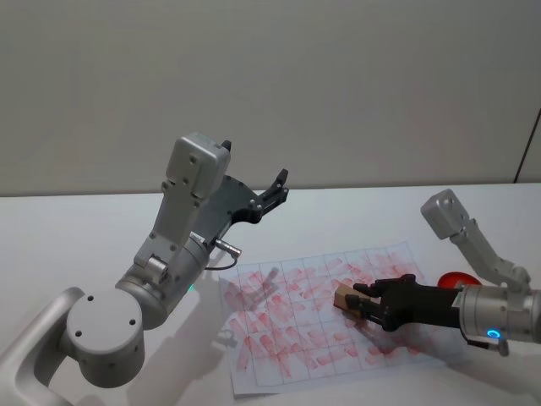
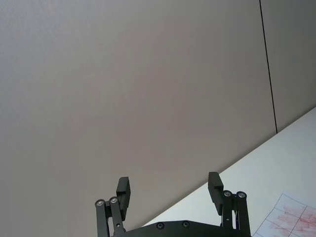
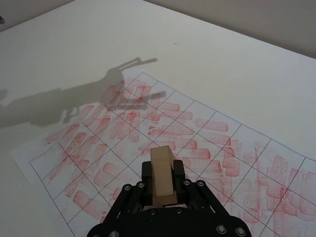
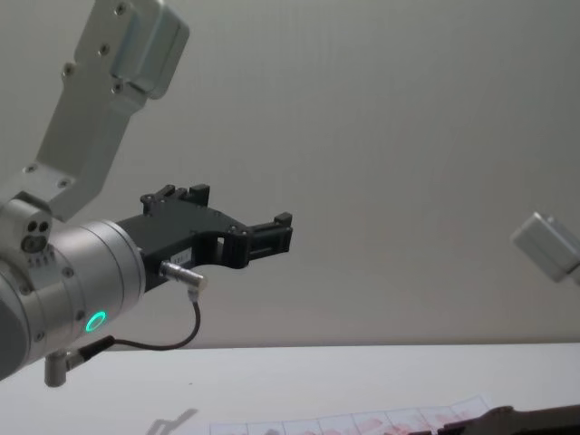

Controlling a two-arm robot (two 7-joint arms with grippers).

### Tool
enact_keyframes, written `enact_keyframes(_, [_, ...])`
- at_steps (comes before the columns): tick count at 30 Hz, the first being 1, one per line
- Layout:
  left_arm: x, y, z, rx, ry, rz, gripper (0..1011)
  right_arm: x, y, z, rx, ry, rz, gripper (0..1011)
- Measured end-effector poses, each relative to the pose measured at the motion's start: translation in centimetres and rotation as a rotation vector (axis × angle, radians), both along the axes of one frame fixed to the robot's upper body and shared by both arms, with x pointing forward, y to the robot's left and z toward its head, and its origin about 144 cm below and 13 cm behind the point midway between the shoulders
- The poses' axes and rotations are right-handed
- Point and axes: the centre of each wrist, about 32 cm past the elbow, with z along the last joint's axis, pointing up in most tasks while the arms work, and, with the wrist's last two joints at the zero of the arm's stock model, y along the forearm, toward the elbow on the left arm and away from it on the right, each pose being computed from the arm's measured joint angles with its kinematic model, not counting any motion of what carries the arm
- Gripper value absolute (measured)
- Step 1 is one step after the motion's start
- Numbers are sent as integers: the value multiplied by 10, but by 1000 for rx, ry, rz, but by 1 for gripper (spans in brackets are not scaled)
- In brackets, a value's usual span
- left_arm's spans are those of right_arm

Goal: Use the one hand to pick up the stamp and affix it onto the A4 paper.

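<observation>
Right gripper (image 1: 359,296) over the middle of the paper (image 1: 270,326), a little right of centre. Its two black fingers are closed most of the way and clamp the stamp (image 1: 344,298) by its long side faces. The right wrist view shows the same hold: the gripper (image 3: 163,170) flanks the stamp (image 3: 163,178), whose free end juts forward over the printed squares of the paper (image 3: 98,148). Whether the stamping face touches the sheet cannot be told.

The stamp is a small block of pale wood. It is probably light and stiff, and dry enough that the fingers will not slip. The flat sides are the sensible place to hold it, leaving the inked face clear. It should take a firm downward press without harm.

The paper lies flat on the white table (image 1: 84,237), its grid crowded with red marks. Being thin and loose, it may slide or lift with the stamp.

Just off the paper's right edge sits a small red round thing (image 1: 456,279).

Left gripper (image 1: 275,190), idle, is held high beyond the paper's far left corner. Its fingers are spread wide and hold nothing, as the left wrist view (image 2: 168,185) and the chest view (image 4: 272,231) also show.
</observation>
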Motion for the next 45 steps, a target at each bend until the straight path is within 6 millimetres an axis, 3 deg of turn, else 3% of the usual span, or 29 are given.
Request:
enact_keyframes(10, [0,0,0,1,0,0,1001,1,2,-6,-22,-46,17,233])
enact_keyframes(28, [0,0,0,0,0,0,1001,3,-1,10,99,-305,-22,233])
enact_keyframes(45, [0,0,0,0,0,0,1001,-22,-17,18,181,-491,-214,233])
